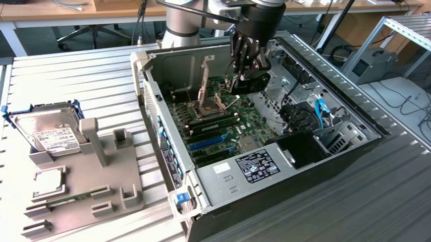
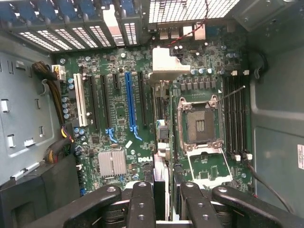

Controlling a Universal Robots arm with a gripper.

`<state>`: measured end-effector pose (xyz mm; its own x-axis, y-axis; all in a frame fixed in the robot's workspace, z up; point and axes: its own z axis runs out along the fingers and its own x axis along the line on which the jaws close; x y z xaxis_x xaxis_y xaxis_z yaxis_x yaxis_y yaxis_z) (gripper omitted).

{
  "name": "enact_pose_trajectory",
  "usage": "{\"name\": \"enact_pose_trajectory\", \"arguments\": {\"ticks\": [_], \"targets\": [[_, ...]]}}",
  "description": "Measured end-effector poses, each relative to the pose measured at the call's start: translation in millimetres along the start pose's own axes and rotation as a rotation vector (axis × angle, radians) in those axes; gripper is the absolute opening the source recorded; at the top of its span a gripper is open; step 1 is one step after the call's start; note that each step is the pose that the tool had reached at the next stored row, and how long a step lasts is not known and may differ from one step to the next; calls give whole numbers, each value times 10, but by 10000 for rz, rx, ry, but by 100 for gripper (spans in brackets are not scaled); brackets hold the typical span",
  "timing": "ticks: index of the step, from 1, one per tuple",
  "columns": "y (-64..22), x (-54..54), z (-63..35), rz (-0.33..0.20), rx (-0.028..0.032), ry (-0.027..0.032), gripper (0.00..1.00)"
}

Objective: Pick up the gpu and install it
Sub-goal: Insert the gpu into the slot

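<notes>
**Card held over the board inside the open tower**

The black multi-fingered gripper (image 1: 243, 70) reaches down into the open black and grey metal computer case (image 1: 151, 75). Its fingers are clamped on the gpu (image 1: 248, 83), a thin green card with a dark cooler and a silver end bracket, which hangs edge-down just under the fingertips and above the board.

Beneath the tool, the case holds a green motherboard (image 1: 222, 126) with a silver square processor socket (image 1: 209, 106). A black box (image 1: 303, 148) fills the corner nearest the exterior view's right. Well away from the gripper, outside the case, a grey moulded holder (image 1: 88, 176) stands on the ribbed metal table (image 1: 377, 201). A silver hard drive with a white label (image 1: 50, 132) sits upright in its far slot.

The wrist view looks straight down past the gripper (image 2: 164, 190). There the gpu (image 2: 161, 142) shows edge-on as a narrow strip, with its bracket towards the case's rear wall. It lies between the long blue slot (image 2: 129, 102) and the processor socket (image 2: 199, 126), though I cannot tell whether it touches the motherboard (image 2: 95, 137). That view also brings out a small ribbed silver heatsink (image 2: 112, 163) beside the fingers.
</notes>
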<state>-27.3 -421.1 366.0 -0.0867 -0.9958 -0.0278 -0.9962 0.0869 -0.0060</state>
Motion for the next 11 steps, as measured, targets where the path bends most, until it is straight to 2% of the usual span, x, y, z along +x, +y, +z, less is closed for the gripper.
{"name": "enact_pose_trajectory", "arguments": {"ticks": [11], "targets": [[0, 0, 0, -197, -6, -1, 26]]}}
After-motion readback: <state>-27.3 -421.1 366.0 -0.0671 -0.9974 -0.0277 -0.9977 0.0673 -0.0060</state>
